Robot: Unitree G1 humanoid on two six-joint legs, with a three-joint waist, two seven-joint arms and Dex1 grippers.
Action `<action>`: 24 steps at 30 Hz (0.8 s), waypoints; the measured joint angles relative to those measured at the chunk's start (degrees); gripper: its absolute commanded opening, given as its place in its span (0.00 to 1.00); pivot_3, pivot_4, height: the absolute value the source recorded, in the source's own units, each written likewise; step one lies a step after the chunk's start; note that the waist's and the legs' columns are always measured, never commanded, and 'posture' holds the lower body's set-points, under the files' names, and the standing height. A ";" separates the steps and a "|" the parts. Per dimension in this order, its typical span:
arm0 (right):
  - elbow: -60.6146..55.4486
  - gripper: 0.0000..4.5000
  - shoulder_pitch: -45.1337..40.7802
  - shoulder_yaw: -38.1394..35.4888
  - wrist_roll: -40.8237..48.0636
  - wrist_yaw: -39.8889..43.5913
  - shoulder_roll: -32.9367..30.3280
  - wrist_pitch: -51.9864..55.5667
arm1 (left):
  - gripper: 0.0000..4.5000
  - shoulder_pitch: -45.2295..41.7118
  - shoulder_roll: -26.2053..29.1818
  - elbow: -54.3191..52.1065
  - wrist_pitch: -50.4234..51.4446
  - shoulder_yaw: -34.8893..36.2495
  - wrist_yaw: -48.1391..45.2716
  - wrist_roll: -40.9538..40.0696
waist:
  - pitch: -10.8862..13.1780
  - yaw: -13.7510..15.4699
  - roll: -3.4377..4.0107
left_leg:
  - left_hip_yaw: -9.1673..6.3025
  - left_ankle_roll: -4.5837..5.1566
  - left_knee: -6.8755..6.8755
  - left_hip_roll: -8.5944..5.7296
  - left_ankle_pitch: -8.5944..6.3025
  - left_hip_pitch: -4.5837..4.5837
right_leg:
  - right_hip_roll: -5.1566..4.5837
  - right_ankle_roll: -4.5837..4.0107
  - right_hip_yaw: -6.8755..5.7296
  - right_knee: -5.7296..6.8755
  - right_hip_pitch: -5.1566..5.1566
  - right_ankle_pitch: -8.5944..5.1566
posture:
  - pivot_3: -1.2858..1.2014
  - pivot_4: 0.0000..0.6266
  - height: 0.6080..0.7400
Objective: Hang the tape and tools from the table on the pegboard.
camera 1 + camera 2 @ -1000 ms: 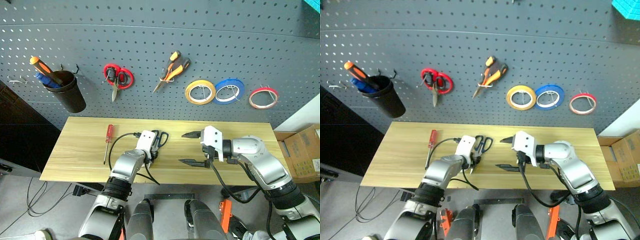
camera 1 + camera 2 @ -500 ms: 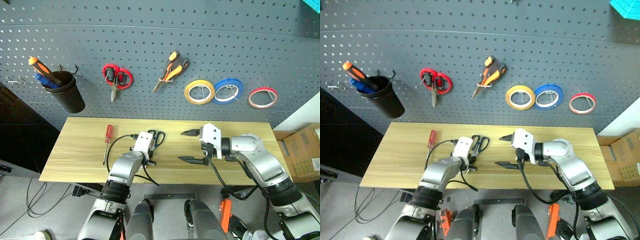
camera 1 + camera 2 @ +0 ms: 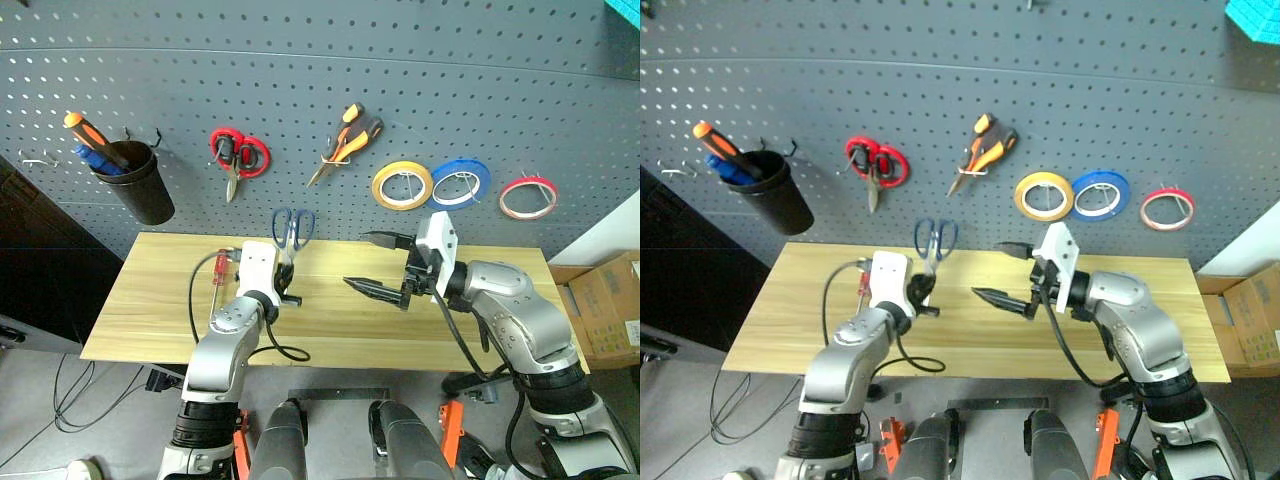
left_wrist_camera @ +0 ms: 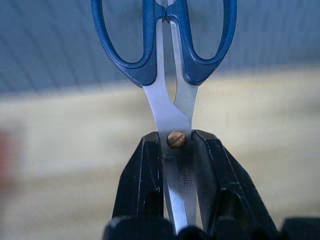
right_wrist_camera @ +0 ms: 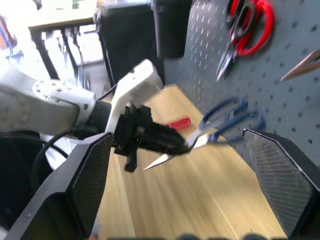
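**A:** Where are the blue-handled scissors [image 3: 291,232]?

**B:** Lifted above the table [image 3: 150,330], in front of the pegboard [image 3: 320,90]. The left gripper [image 4: 175,165] is clamped shut on the blades just below the pivot screw.

**A:** Which way do they point?

**B:** Their long axis runs nearer level than upright. The finger loops are at the far end, against the board, and the blade tips stick out below the fingers.

**A:** And the other hand?

**B:** The right gripper [image 3: 378,264] hangs just to the right of the scissors, apart from them, fingers spread wide and empty, pointing toward the scissors.

**A:** What is around?

**B:** The red-handled screwdriver [image 3: 217,278] lies on the table to the left. On the board hang red-handled scissors [image 3: 236,155], orange-and-black pliers [image 3: 345,140], a yellow roll [image 3: 401,184], a blue roll [image 3: 459,181] and the red-rimmed tape [image 3: 526,196]. A black cup [image 3: 135,183] of tools hangs far left.
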 measured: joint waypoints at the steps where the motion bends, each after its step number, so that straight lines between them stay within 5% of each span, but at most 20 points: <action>1: -0.36 1.00 0.15 -0.58 0.63 -0.54 0.65 0.03 | 0.11 0.50 0.24 -1.32 -0.94 -0.01 -0.28 -0.07 | -0.12 0.11 0.01 | 0.03 0.00 0.00 -0.01 0.00 0.00 | 0.00 0.00 0.01 0.00 0.00 0.00 | 0.54 0.20 1.00; 11: -2.35 1.00 0.18 -3.01 5.15 -3.64 3.52 0.04 | 0.11 10.43 -0.55 -15.75 -1.25 2.59 2.44 -0.31 | -1.78 0.58 -0.05 | 0.05 -0.02 0.07 0.02 -0.01 0.04 | 0.02 -0.15 0.01 0.00 0.05 -0.07 | 0.56 0.17 1.00; 24: 0.33 1.00 -0.96 -3.00 6.19 -2.50 4.00 -1.59 | 0.11 11.61 -1.38 -18.95 -6.05 2.57 6.06 1.26 | -3.22 1.44 -0.14 | 0.06 -0.01 0.13 0.03 -0.01 0.06 | 0.05 -0.04 0.02 0.03 0.09 0.01 | 0.57 0.14 1.00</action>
